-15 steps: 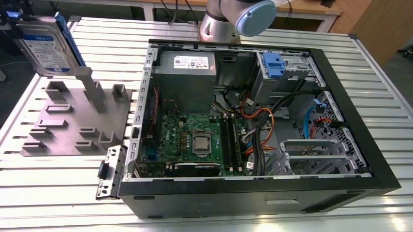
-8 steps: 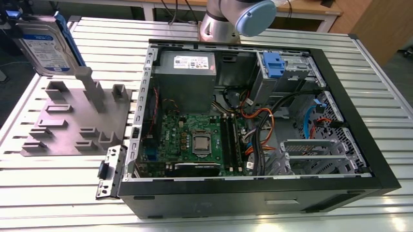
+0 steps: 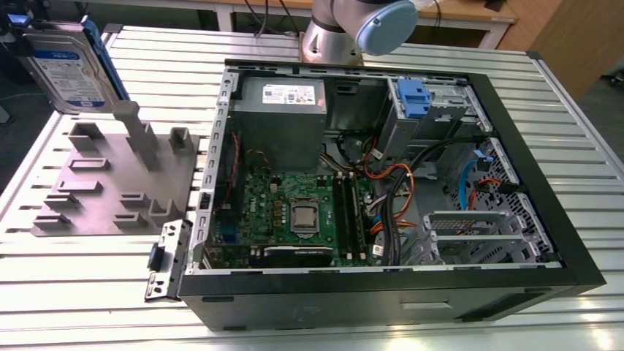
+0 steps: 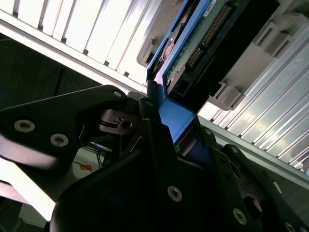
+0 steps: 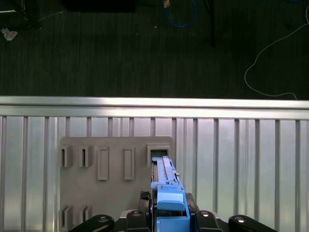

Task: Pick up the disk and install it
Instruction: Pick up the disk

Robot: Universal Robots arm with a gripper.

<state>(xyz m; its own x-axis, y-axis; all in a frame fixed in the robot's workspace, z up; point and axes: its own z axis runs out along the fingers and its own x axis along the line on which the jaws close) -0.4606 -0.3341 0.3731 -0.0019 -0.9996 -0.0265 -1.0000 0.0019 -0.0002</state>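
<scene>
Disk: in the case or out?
Out. The disk stands on edge above the grey plate, outside the open PC case, with the gripper shut on its blue rail.

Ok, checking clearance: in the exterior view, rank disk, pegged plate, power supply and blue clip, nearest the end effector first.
1. disk, clamped in the end effector, the exterior view's far left.
2. pegged plate, beneath it.
3. power supply, inside the case.
4. blue clip, in the case, farther right.

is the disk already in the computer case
No, the disk is outside the computer case, over the grey plate at the exterior view's left.
</scene>
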